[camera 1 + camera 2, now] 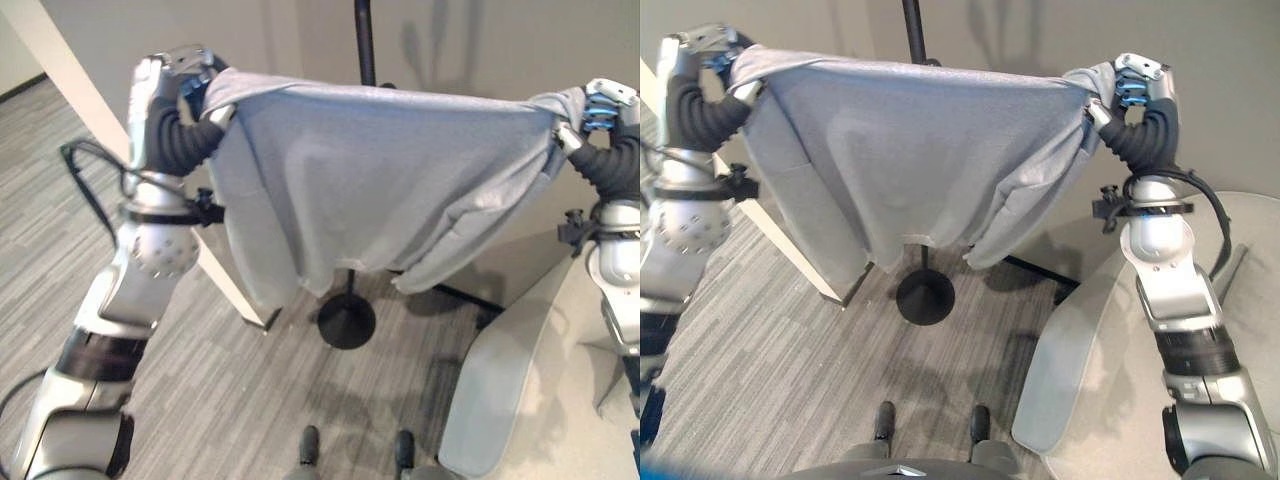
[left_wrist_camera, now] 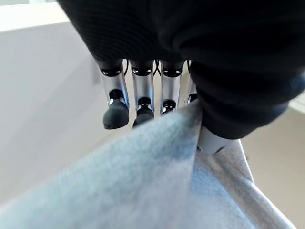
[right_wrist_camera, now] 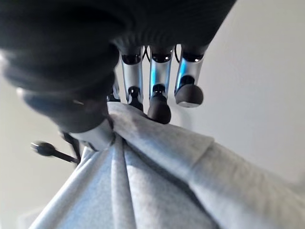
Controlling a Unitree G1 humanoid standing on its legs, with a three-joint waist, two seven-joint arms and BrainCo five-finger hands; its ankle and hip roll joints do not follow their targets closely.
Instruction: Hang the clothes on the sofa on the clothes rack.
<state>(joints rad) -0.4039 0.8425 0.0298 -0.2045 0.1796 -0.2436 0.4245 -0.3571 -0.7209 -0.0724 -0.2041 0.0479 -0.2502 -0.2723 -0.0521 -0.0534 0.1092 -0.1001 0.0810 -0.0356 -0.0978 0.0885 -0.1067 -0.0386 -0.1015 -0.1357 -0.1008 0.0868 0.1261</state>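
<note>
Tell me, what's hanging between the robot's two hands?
A grey shirt is stretched between the left hand and the right hand, fingers pinching each end. Both eye views show it, with the rack's black pole behind.

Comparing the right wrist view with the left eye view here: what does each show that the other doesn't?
The right wrist view alone shows the right hand from close up, its fingers and thumb pinching the grey shirt. The left eye view alone shows the rack's round base, the sofa and the left hand gripping the other end. Both show the shirt and the right hand.
</note>
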